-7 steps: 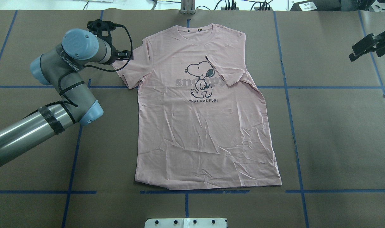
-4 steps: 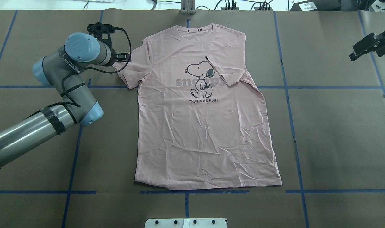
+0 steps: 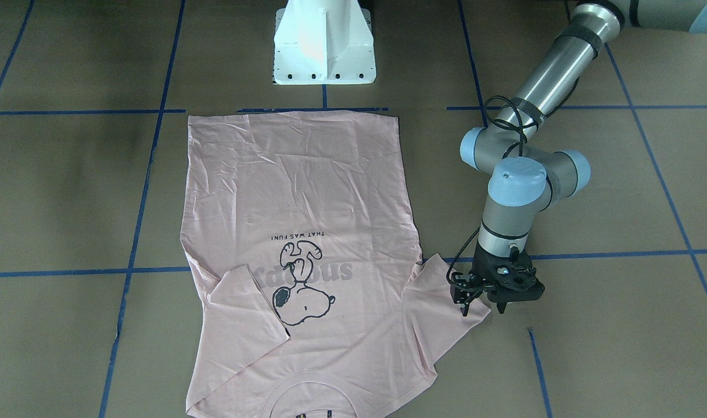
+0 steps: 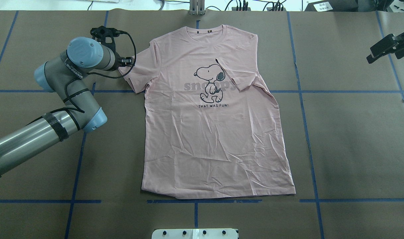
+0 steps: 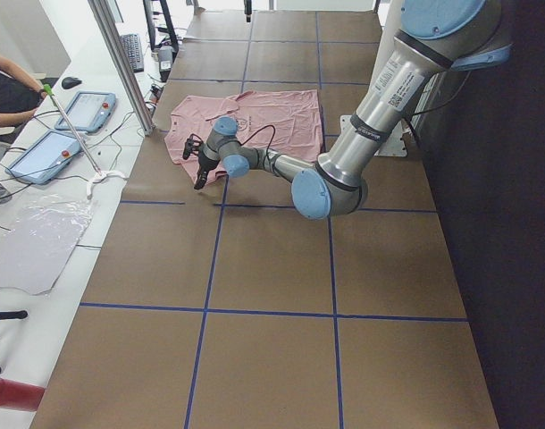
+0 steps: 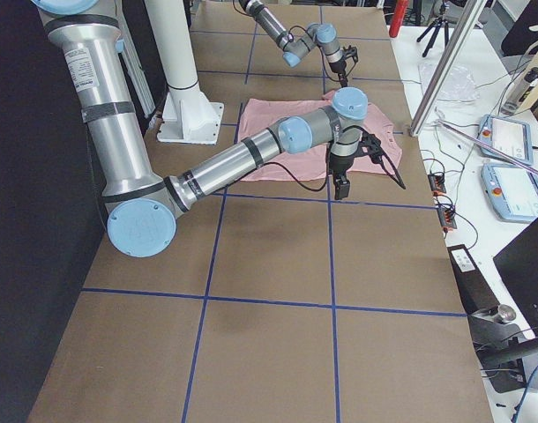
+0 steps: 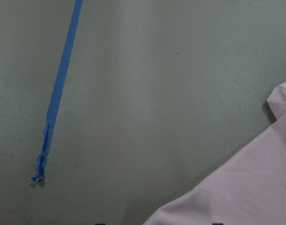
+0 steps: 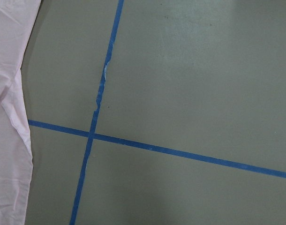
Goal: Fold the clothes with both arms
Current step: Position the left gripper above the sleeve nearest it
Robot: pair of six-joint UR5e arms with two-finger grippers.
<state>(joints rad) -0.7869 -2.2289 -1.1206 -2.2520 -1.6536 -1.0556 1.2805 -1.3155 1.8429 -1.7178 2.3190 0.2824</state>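
Note:
The pale pink Snoopy T-shirt (image 4: 215,139) lies flat, print up, on the brown table, neck at the far edge. It also shows in the front view (image 3: 295,186). Its sleeve on the overhead view's right is folded in over the chest (image 4: 243,78). The other sleeve (image 4: 137,74) lies spread out. My left gripper (image 3: 482,307) is open and points down at that sleeve's outer hem, with one finger (image 3: 464,306) over the cloth and the other off it. My right gripper (image 4: 376,54) hangs far off the shirt at the table's right edge; it is open.
The white pedestal base (image 3: 324,46) stands at the shirt's hem side. Blue tape lines (image 4: 354,91) grid the table. A metal post (image 4: 197,8) and cables sit beyond the far edge. Tablets (image 5: 85,112) and a person are on the operators' side.
My left arm has shifted a little, bringing the gripper slightly down toward the spread sleeve's hem. The shirt and the right gripper have not visibly moved.

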